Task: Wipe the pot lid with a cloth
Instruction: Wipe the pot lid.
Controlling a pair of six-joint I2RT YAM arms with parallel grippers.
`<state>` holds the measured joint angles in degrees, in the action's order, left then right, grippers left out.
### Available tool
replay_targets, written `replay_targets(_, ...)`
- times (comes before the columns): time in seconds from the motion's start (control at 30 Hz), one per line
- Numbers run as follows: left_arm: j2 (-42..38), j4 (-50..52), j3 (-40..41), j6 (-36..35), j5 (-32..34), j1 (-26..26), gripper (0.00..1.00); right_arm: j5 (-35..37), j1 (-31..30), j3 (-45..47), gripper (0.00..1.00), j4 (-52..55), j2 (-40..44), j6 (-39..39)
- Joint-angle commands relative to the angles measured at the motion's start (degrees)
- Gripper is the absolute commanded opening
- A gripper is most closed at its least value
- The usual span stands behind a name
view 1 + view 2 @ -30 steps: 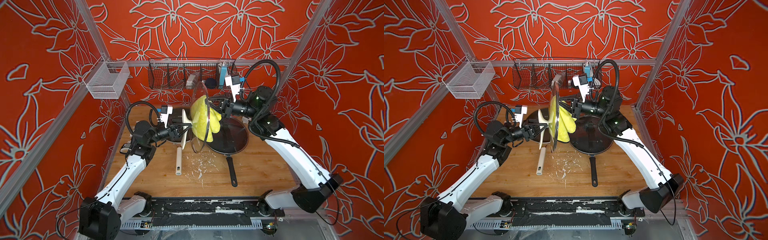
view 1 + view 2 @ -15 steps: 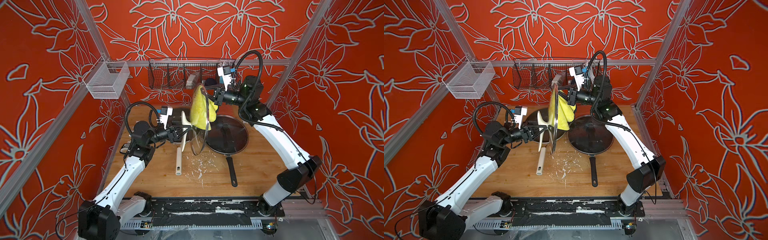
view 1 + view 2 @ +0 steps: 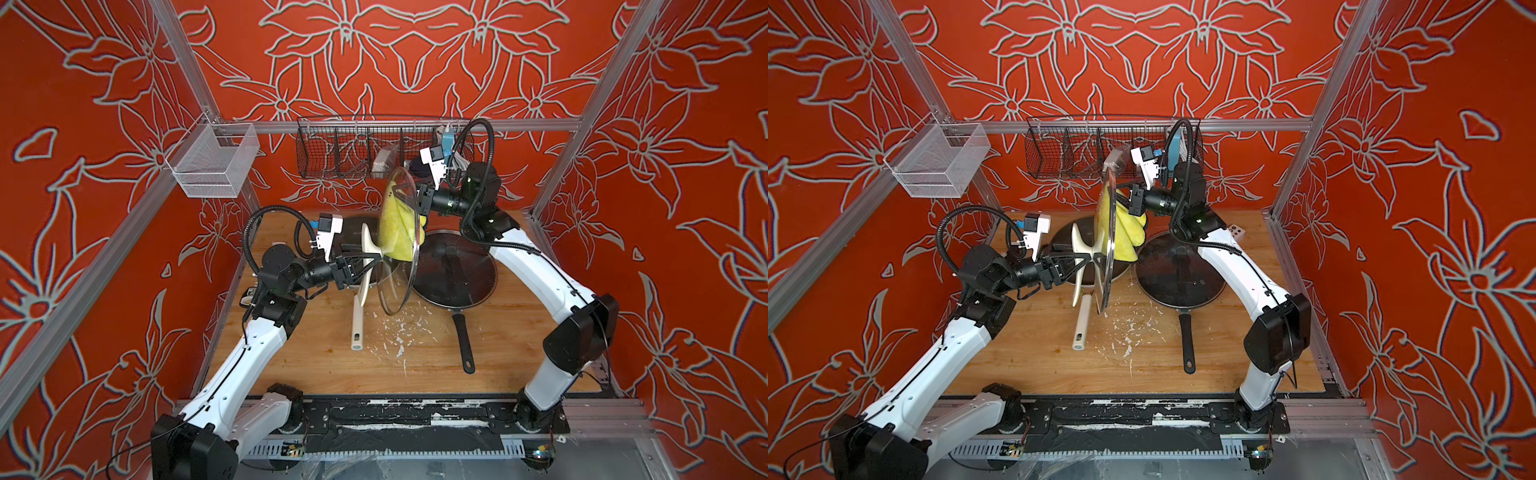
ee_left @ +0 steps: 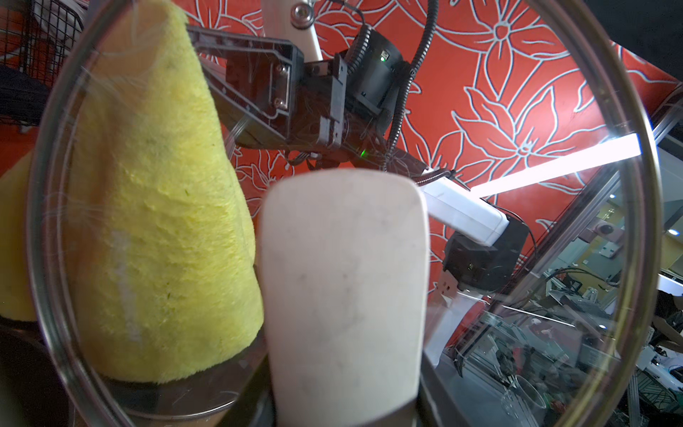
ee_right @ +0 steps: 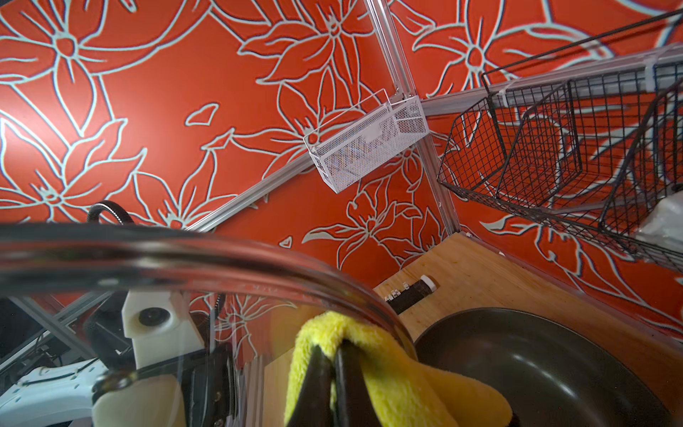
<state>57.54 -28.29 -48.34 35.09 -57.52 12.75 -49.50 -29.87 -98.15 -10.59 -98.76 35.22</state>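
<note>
Pot lid [image 3: 394, 286] one, cloth [image 3: 1128, 235] one

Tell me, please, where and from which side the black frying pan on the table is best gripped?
Probably take the black frying pan by its long straight handle, from above, closing across it. The handle sticks out over the table toward the robot's base, open space either side; the round body looks too wide to span.

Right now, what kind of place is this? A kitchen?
Probably a pretend kitchen for robot practice: a black frying pan on a wooden table, a wire basket, and flowery red walls boxing it in.
</note>
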Motion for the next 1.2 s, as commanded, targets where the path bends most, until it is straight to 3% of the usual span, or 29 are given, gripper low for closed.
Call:
replay_targets(0.0, -2.83, -13.76, -4.57, -1.58, -2.11, 1.04, 0.00, 0.13, -0.74, 3.28, 0.00, -6.61, -1.35, 3.66)
replay_targets(0.5, -1.29, -16.75, -3.75, -2.47, 3.75, 1.05, 0.00, -1.26, -5.08, 21.31, 0.00, -18.56, 3.53, 8.49)
replay_targets(0.93, 0.93, -14.60, -1.98, -5.73, 7.84, 0.86, 0.00, -4.49, -7.00, 38.74, 0.00, -25.87, 21.01, 16.56)
replay_targets(1.17, 2.14, -15.02, -2.37, -5.48, 8.91, 0.76, 0.00, -5.61, -7.01, 43.37, 0.00, -27.38, 30.31, 21.91)
